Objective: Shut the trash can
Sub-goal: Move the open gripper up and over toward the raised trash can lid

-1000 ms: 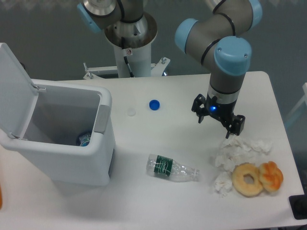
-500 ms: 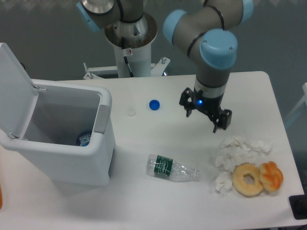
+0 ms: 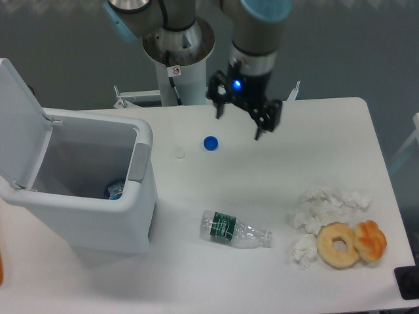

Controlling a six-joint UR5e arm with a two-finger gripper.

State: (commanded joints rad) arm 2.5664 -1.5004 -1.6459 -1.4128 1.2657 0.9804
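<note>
Hovering hand [image 3: 239, 121] released, empty | trash can [image 3: 85, 196] lid [image 3: 19, 118] upright, open

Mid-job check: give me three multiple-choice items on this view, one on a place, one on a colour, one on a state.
1. Where does the plastic bottle lie?
A. inside the bin
B. on the table, right of the trash can
C. in the tool

2. What colour is the loose cap?
A. blue
B. red
C. green

3. How is the lid?
A. shut
B. raised open
C. removed

Answers:
1 B, it lies on its side beside the bin.
2 A, clearly blue.
3 B, it stands up at the left; the tool is empty.
</note>
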